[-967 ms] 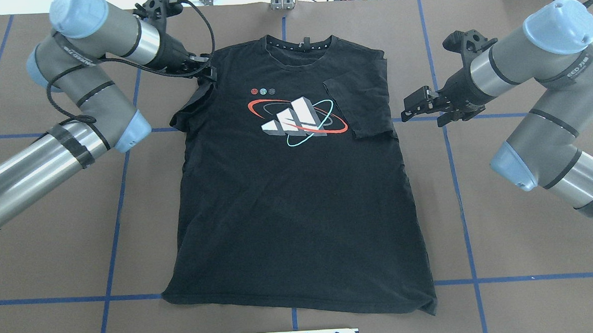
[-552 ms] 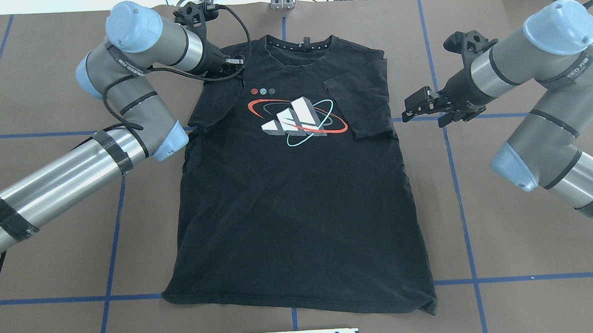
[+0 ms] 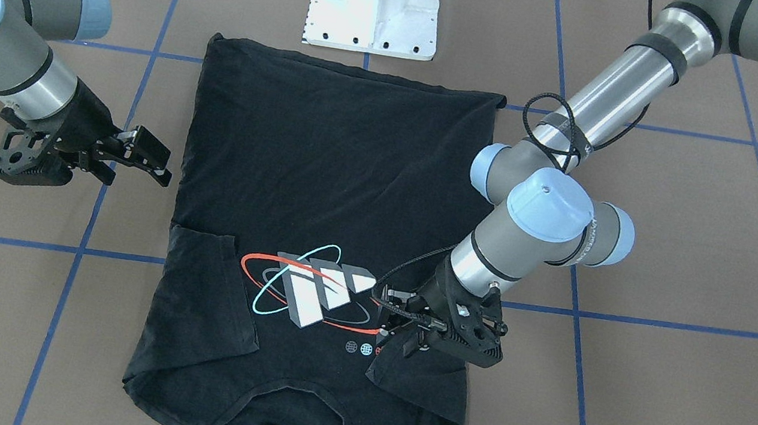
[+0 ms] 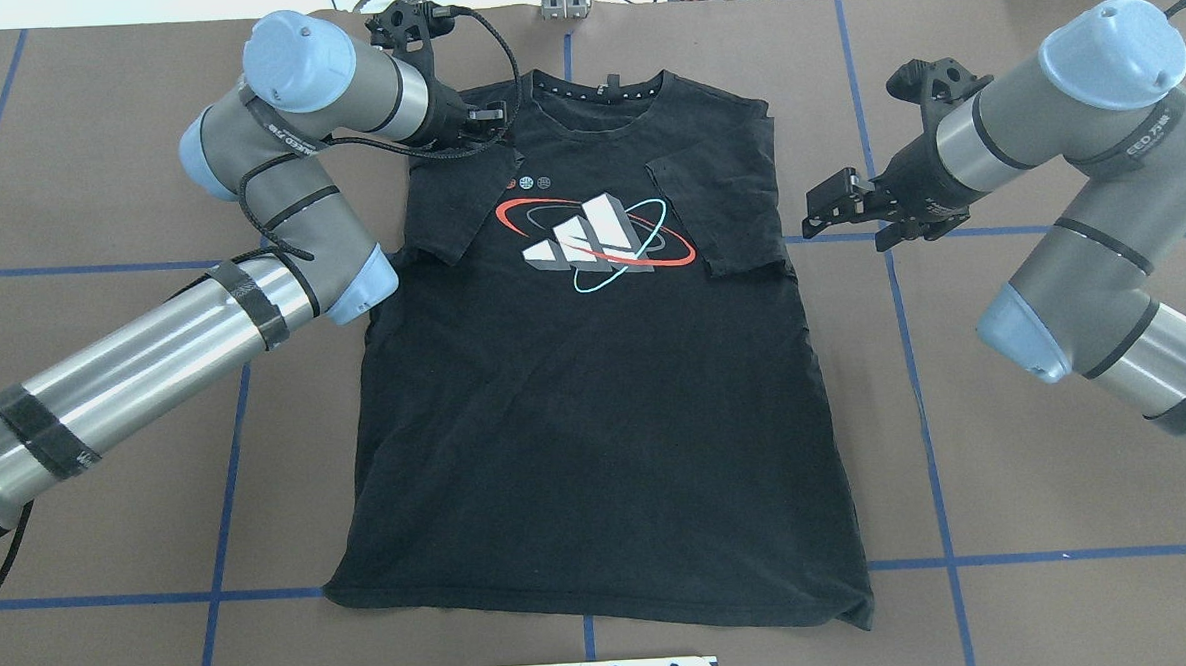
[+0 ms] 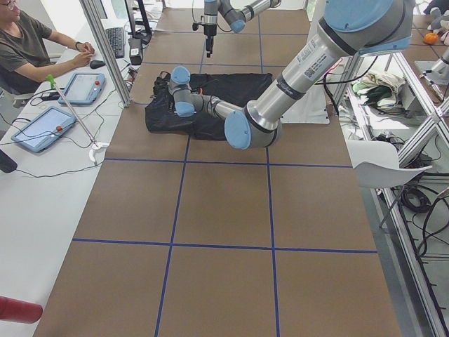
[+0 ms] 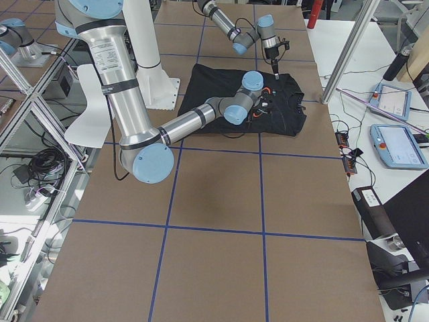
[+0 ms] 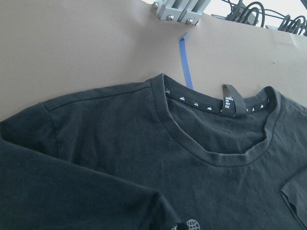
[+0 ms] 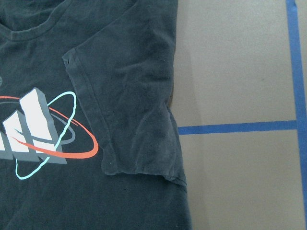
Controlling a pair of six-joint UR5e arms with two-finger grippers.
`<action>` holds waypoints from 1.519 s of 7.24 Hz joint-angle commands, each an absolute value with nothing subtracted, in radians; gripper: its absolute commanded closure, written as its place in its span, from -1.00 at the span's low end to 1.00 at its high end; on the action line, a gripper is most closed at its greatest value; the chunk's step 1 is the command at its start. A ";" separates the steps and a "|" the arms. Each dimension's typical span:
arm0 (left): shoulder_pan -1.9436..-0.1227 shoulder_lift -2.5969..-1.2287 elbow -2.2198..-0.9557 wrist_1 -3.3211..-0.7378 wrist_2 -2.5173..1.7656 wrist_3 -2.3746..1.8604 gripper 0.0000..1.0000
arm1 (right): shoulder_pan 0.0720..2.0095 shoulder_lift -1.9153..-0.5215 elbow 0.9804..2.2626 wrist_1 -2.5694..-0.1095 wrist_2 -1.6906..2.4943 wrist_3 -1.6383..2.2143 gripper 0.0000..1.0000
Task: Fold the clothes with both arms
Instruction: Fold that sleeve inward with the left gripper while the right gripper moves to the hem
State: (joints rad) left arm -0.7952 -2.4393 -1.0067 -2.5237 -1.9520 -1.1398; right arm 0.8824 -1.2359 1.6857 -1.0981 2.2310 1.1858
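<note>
The black short-sleeved T-shirt (image 4: 596,403) lies flat, face up, on the brown paper-covered worktop (image 4: 74,145). Its long axis runs straight away from the robot's base, hem (image 4: 605,613) nearest the base and collar (image 4: 598,93) at the far end.

What matters for my next move is where the left-side sleeve (image 4: 452,204) sits relative to the left pincer (image 3: 394,319). The sleeve is turned inward over the chest. Its corner is coming free of the pincer, just beside the red, teal and white ring graphic (image 4: 594,238), and the rest drapes back toward the shoulder seam. The left pincer is opening and letting that corner go. I judge the sleeve only needs to settle where it is.

The left arm comes in low from my left with its elbow bent sharply. The wrist is doubled back, so the pincer points across the shirt toward its centre line, above the upper chest.

The right-side sleeve (image 4: 723,207) lies folded flat onto the chest. The right pincer (image 4: 816,213) hovers just off that edge of the shirt over bare worktop. Its fingers are parted and it holds nothing. It is the nearer one to the right side seam.
</note>
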 commanded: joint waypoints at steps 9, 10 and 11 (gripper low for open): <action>-0.796 -2.088 -1.448 -2.516 -2.105 -1.296 -1.00 | 0.065 -1.551 2.226 -1.447 1.390 2.319 -0.81; -0.796 -2.088 -1.447 -2.516 -2.102 -1.296 -1.00 | 0.046 -1.587 2.224 -1.445 1.394 2.366 -0.70; -0.796 -2.088 -1.448 -2.516 -2.100 -1.296 -1.00 | 0.020 -1.632 2.223 -1.443 1.394 2.364 -0.67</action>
